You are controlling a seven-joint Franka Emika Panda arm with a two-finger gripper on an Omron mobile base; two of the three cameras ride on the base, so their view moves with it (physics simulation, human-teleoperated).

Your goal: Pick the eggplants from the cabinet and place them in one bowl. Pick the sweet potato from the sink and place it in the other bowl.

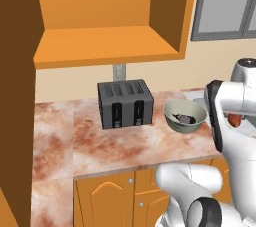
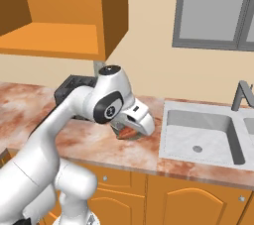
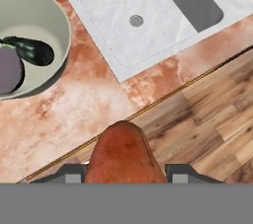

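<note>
My gripper [image 3: 126, 173] is shut on the sweet potato [image 3: 123, 151], a reddish-orange lump held above the counter's front edge. In the right base view the gripper [image 2: 130, 131] hangs just left of the sink [image 2: 198, 135], with the sweet potato [image 2: 126, 135] under the hand. The sweet potato [image 1: 234, 120] also peeks out beside my forearm. The pale grey-green bowl [image 3: 54, 16] stands on the counter to the left and holds two eggplants [image 3: 32, 50], [image 3: 9, 70]. This bowl [image 1: 197, 111] sits right of the toaster. The orange cabinet [image 1: 107, 46] stands open above.
A black toaster [image 1: 125, 103] stands on the marbled counter [image 1: 100, 141] under the cabinet. A grey faucet [image 2: 242, 95] rises behind the sink. Low orange cupboards [image 2: 188, 199] run under the counter, and wooden floor [image 3: 212, 114] lies beyond its front edge.
</note>
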